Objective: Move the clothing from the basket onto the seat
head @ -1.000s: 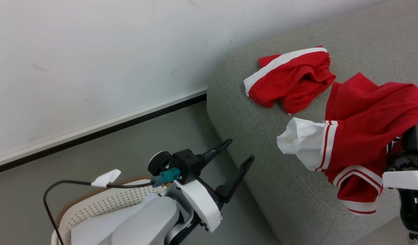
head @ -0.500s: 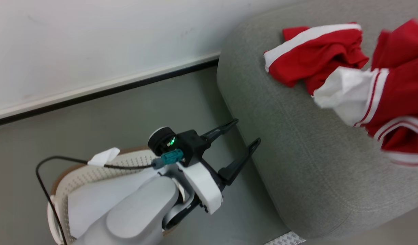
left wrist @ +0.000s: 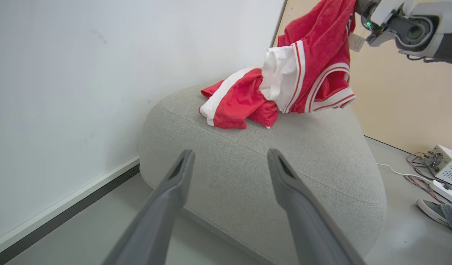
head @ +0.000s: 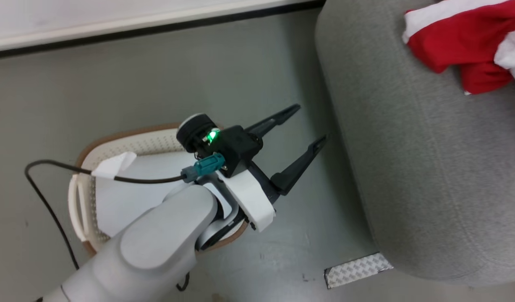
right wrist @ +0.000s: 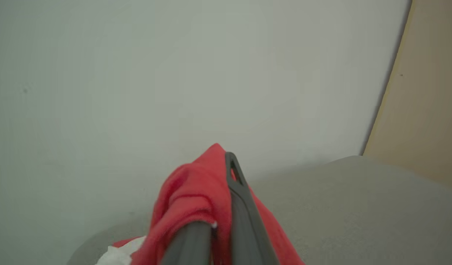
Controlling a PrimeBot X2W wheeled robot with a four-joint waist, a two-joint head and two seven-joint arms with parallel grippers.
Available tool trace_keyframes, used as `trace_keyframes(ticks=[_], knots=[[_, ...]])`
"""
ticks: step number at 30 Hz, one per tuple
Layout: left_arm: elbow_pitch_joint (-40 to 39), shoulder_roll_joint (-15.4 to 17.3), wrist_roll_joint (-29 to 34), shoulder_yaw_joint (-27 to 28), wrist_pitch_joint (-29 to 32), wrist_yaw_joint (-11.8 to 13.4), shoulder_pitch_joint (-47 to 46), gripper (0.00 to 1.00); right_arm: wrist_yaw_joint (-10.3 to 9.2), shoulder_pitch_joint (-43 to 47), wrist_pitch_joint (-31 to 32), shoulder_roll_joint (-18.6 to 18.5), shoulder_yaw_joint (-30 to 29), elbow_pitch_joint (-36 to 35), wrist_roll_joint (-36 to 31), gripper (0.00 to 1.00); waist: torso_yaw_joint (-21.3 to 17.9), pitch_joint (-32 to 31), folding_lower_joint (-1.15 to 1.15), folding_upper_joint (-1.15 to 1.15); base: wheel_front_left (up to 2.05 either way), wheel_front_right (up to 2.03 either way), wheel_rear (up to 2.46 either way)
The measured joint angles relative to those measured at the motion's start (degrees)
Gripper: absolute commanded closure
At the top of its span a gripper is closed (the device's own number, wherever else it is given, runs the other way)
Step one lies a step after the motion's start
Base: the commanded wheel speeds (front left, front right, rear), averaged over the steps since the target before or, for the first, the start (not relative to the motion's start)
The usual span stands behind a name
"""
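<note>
L gripper wide, empty, between seat and basket. R gripper clamped on sleeved red garment, one tip buried in cloth. Banded garment on seat's far end.

A red garment with a wide white band lies crumpled on the far left part of the light-grey seat. Just right of it, touching it, the red sleeved garment hangs lifted, with its white sleeve and striped cuffs drooping. The cream perforated basket with a brown rim stands upright on the floor, near and left of the seat.
</note>
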Motion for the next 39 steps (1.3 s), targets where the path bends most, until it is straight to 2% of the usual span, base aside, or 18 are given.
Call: trace_keyframes(ticks=[7, 9, 10, 13, 14, 15, 16, 21, 25, 30, 35, 39], knots=[[-0.79, 0.65, 0.21, 0.84, -1.00, 0.30, -0.90, 0.00, 0.00, -2.62, 5.28, -2.27, 5.53, 11.46, -0.56, 1.00, 4.36, 4.44, 0.00, 0.00, 0.00, 0.00, 0.00], [-0.90, 0.58, 0.24, 1.04, -1.56, 0.52, -0.90, 0.00, 0.01, -3.03, 8.66, -3.25, 9.26, 13.02, -1.24, 0.75, 5.40, 5.07, 0.01, 0.00, 0.00, 0.00, 0.00], [-1.00, 0.53, 0.26, 1.26, -1.88, 0.52, -0.90, 0.00, 0.00, -3.18, 10.44, -3.44, 10.92, 13.51, -1.12, 0.66, 5.83, 5.25, 0.00, 0.00, 0.00, 0.00, 0.00], [-0.98, 0.35, 0.27, 1.44, -2.56, 0.52, -0.83, 0.00, 0.00, -3.29, 17.22, -3.58, 15.06, 15.05, 0.69, 0.51, 6.65, 5.15, 0.01, 0.00, 0.00, 0.00, 0.00], [-0.94, 0.29, 0.27, 1.53, -2.63, 0.52, -0.81, 0.00, 0.01, -3.28, 19.22, -3.72, 16.15, 15.18, 1.69, 0.38, 6.75, 4.89, 0.00, 0.00, 0.00, 0.00, 0.00], [-0.93, 0.08, 0.27, 1.63, -2.92, 0.52, -0.80, 0.00, 0.01, -3.27, 21.15, -4.09, 17.18, 15.14, 2.96, 0.12, 6.85, 4.61, 0.00, 0.00, 0.00, 0.00, 0.00], [-0.89, -0.10, 0.27, 1.69, -3.03, 0.51, -0.76, 0.00, 0.00, -3.27, 22.79, -4.43, 17.75, 15.15, 4.17, 0.00, 6.93, 4.32, 0.00, 0.00, 0.00, 0.00, 0.00], [-0.16, -0.30, 0.26, 2.00, -3.47, 0.42, 0.13, 0.00, 0.01, -3.13, 25.48, -6.23, 20.61, 15.12, 7.21, 0.00, 7.16, 2.56, 0.00, 0.00, 0.00, 0.00, 0.00], [1.51, -0.82, -0.10, 2.56, -3.63, 0.23, 2.27, 0.00, 0.01, -2.41, 27.04, -7.23, 22.97, 16.28, 8.89, 0.00, 7.11, -0.61, 0.00, 0.00, 0.00, 0.00, 0.00], [3.27, -1.43, -0.96, 3.80, -3.88, -0.09, 6.11, 0.00, 0.00, -1.46, 31.82, -8.26, 26.41, 17.20, 9.55, 0.00, 6.70, -6.14, -0.01, 0.00, 0.00, 0.00, 0.00], [3.16, -1.53, -1.37, 6.95, -3.90, -0.07, 11.01, 0.00, 0.00, -0.70, 34.43, -8.86, 29.51, 13.50, 10.68, 0.00, 6.11, -12.58, -0.02, 0.00, 0.00, 0.00, 0.00], [2.94, -1.49, -1.38, 9.15, -3.90, 0.00, 14.48, 0.00, 0.00, 1.06, 36.00, -11.26, 31.62, 10.04, 10.92, 0.00, 5.82, -17.37, -0.03, 0.00, 0.00, 0.00, 0.00]])
